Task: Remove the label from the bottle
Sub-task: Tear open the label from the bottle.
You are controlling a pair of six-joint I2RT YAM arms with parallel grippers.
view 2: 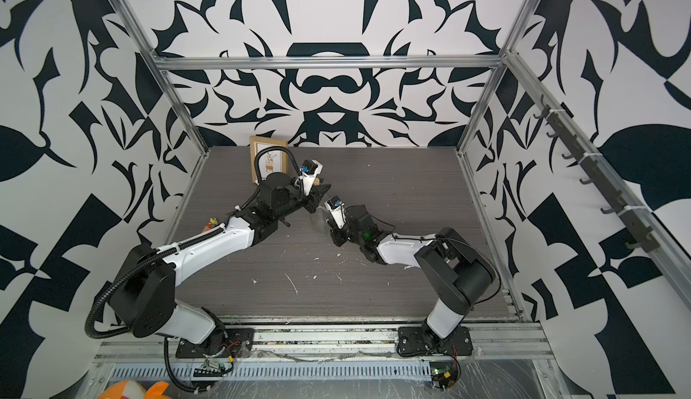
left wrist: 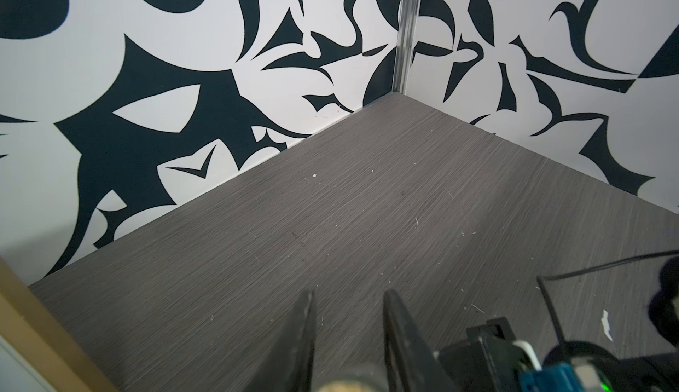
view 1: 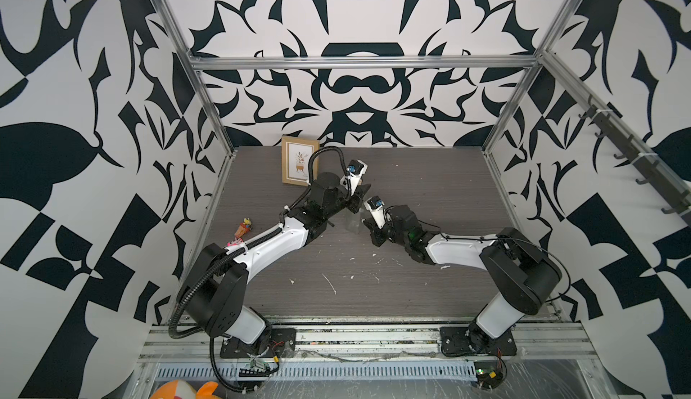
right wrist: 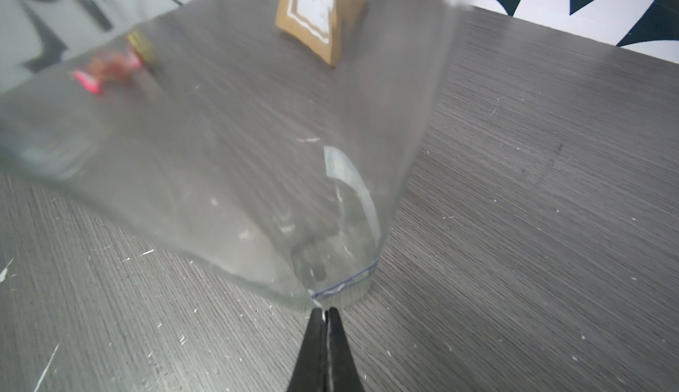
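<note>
The bottle (right wrist: pixel 220 169) is clear glass and fills much of the right wrist view; in both top views it hangs tilted between the two grippers (view 1: pixel 353 223) (view 2: pixel 318 221). My left gripper (left wrist: pixel 349 294) (view 1: pixel 359 194) is shut on the bottle at its neck, and the tan cork (left wrist: pixel 347 384) (view 2: pixel 317 181) shows between its fingers. The label (right wrist: pixel 345 284) is a thin whitish strip with a dark line at the bottle's lower edge. My right gripper (right wrist: pixel 324 311) (view 1: pixel 366 224) is shut at that edge, with a white sliver of label pinched between its jaws.
A wooden picture frame (view 1: pixel 299 159) stands at the back left of the grey table (view 1: pixel 430 191). A colourful toy lies by the left arm. White paper scraps (view 1: pixel 329 283) are scattered near the table's front. An orange plush (view 1: pixel 183 391) sits below the front rail.
</note>
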